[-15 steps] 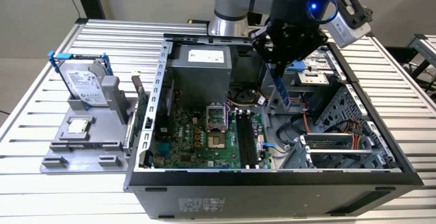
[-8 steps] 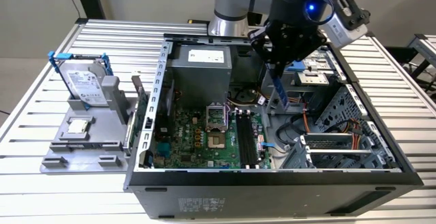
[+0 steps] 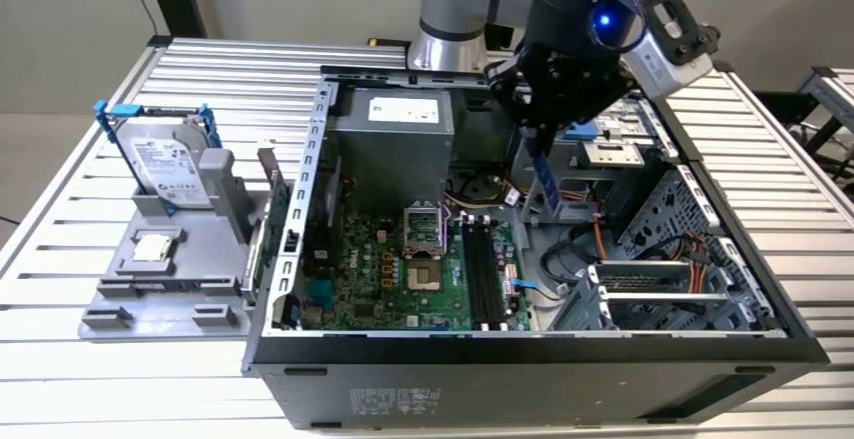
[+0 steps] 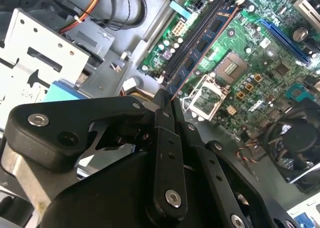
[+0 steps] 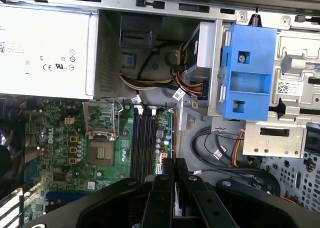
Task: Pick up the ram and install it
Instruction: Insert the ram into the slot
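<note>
Closest to the wrist cameras is the gripper (image 5: 174, 163), and its black jaws are seen pinching the ram (image 5: 174, 133) by its two flat faces. The stick is viewed edge-on as a thin line in the first wrist view.

In the exterior view the ram (image 3: 545, 184) is held roughly level by one end, sticking out from the gripper (image 3: 537, 131) towards the camera. It is raised above the memory slots (image 3: 483, 271) and offset towards the exterior view's right of them. It is not seated in any of them, and the slots are seen unfilled.

The memory slots (image 5: 145, 138) are set in the green motherboard (image 3: 360, 279). The CPU socket (image 3: 424, 277) is found just beside the slots, on the exterior view's left. The grey power supply (image 3: 394, 149) is placed beyond the slots, at the far wall of the open computer case (image 3: 534, 369). A blue bracket (image 5: 247, 68) is mounted near the slots, on the side away from the socket.

Well apart from the slots, outside the case on the exterior view's left, a hard drive (image 3: 167, 159) in a blue frame is stood in a grey fixture (image 3: 174, 289). A small square processor chip (image 3: 154, 247) is laid on the same fixture. Case and fixture are both carried by the slatted metal tabletop (image 3: 80, 379).
</note>
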Controlling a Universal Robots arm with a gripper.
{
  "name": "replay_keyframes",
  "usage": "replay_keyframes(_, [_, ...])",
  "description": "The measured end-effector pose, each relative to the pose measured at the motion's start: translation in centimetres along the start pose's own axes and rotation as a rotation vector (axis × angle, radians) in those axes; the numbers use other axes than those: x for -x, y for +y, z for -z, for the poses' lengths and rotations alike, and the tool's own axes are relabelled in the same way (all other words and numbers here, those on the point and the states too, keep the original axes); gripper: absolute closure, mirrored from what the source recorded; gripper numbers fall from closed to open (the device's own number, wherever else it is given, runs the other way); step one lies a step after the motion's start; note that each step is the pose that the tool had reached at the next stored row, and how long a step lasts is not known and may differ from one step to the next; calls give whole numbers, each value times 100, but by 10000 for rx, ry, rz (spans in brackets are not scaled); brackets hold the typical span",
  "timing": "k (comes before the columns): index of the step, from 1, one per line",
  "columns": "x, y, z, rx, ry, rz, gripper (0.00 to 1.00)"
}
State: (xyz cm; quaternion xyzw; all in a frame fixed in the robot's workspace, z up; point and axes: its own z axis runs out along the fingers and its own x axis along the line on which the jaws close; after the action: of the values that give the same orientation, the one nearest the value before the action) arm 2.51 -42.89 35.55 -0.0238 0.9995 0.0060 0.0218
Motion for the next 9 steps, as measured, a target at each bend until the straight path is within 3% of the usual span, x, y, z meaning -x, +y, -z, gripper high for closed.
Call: replay_keyframes(9, [-2,19,-69,-7,-2,-187,100])
